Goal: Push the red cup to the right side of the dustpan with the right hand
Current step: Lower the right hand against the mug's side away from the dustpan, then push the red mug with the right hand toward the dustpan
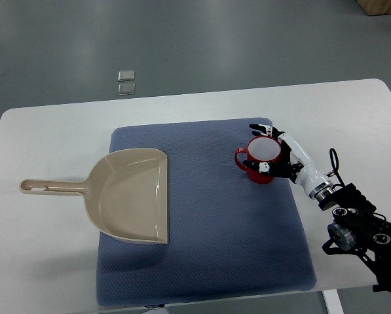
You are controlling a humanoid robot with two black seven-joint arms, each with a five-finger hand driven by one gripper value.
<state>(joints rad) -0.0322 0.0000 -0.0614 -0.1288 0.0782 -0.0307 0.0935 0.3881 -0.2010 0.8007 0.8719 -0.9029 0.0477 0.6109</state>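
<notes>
White table (44, 124) takes up most of the shot, with a blue mat (234, 229) spread over its middle. On the mat's left part sits the tan dustpan (133, 196), handle sticking out toward the table's left edge, open mouth facing right. The right hand (277, 154) comes in from the near right corner and is wrapped around the cup (260, 160): fingers curled round its far and near sides, so it's cupping it rather than hanging loose. The red cup stands upright near the mat's right edge toward the far side, well apart from the dustpan. Looks like contact's made and the push is in hand; next I'd guess it needs a steady slide left toward the pan's mouth without tipping it. No left arm visible.
</notes>
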